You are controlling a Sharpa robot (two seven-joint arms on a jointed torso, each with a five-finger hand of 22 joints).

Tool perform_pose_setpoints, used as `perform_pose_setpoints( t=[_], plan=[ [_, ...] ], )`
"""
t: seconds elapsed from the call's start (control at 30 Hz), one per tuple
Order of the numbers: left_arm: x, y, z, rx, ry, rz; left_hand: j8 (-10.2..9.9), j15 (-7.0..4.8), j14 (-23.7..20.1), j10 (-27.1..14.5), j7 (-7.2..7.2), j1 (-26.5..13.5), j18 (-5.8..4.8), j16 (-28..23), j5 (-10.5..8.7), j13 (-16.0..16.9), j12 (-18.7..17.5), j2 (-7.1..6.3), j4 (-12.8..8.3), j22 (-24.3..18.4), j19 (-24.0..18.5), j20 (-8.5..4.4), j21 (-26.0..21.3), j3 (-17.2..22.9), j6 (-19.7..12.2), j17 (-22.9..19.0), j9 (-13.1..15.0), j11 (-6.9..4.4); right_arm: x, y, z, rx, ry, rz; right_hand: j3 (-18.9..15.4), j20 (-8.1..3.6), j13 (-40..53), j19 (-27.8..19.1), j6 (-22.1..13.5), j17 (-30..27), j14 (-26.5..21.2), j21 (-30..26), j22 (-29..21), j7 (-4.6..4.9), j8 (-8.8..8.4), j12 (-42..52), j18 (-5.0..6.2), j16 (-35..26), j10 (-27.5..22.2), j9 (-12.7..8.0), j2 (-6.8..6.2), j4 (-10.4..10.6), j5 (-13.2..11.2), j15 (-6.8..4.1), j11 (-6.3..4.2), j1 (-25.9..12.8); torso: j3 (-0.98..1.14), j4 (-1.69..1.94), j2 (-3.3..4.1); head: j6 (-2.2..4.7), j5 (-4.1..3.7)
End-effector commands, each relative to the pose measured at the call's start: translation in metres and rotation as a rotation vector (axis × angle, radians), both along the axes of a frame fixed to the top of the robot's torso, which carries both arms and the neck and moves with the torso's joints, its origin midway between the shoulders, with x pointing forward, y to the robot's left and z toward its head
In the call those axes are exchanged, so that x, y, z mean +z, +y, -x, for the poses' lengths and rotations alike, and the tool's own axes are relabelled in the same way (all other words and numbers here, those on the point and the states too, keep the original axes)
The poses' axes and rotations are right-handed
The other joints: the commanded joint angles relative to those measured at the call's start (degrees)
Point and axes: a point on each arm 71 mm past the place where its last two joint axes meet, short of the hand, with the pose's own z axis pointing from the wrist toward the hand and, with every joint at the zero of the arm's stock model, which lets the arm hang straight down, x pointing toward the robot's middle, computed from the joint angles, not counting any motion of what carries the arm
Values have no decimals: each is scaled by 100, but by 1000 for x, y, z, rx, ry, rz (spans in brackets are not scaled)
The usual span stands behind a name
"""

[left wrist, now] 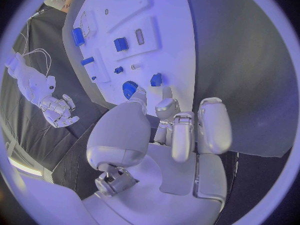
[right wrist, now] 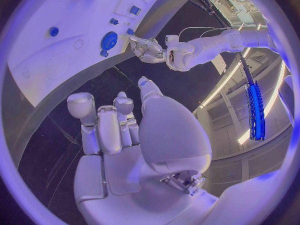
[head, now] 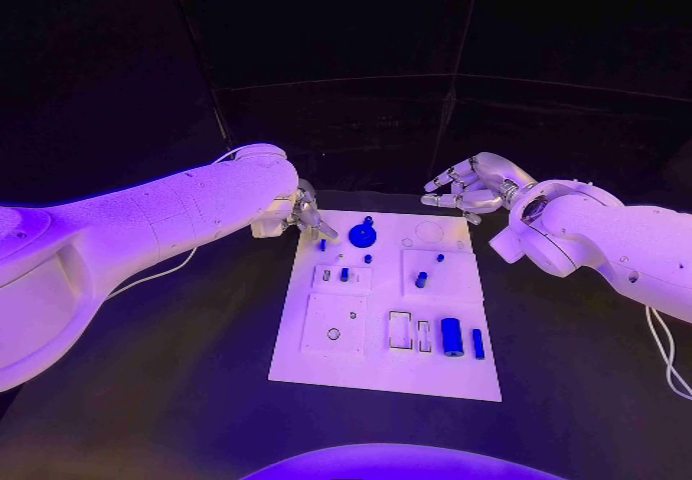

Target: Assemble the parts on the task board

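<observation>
The white task board (head: pixel 378 370) lies in the middle of the table. On its far end sits a round blue disc (head: pixel 362 236), with small blue pieces (head: pixel 421 281) nearer the middle. A blue cylinder (head: pixel 451 337) and a thin blue bar (head: pixel 477 344) lie in its near right part. My left hand (head: pixel 303 215) hovers at the board's far left corner, holding nothing. In the left wrist view its fingertips (left wrist: pixel 167 105) stop just short of a small blue piece (left wrist: pixel 156 79) beside the disc (left wrist: pixel 129 89). My right hand (head: pixel 469 190) hangs above the far right corner, fingers apart and empty.
White raised blocks and slots (head: pixel 335 325) cover the board's near left. Black table (head: pixel 173 380) surrounds the board on all sides. A cable (head: pixel 666 350) trails from my right arm. The right wrist view shows my left hand (right wrist: pixel 147 47) past the board's edge (right wrist: pixel 156 7).
</observation>
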Motion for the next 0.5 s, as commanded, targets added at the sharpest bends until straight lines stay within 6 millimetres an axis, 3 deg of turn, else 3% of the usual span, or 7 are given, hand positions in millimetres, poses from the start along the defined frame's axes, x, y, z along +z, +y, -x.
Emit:
perform_pose_setpoints(
  t=[0.03, 0.5],
  plan=[
    [-1, -1, 1, -12, 21, -13, 22, 14, 584, -17, -4, 86, -88, 18, -19, 5, 5, 4, -3, 6, 145, 43, 31, -47, 55, 1509, -13, -15, 2, 1, 0, 7, -11, -8, -23, -7, 0, 10, -17, 2, 171, -14, 11, 4, 24, 35, 85, -27, 33, -6, 51, -19, 36, -38, 12, 23, 2, 4, -1, -9, 1],
    [-5, -3, 3, -20, 53, -7, 15, 12, 584, -18, -4, 321, -87, 18, -18, -6, 5, 137, -116, 12, 142, 39, 25, -77, 85, 1509, -63, -17, 2, 1, 0, 5, -13, -9, -18, -8, -3, 11, -18, 2, 172, -16, 5, 3, 30, 37, 86, -29, 34, -6, 65, -24, 52, -39, 10, 43, 5, 4, -3, -25, 0]
  ],
)
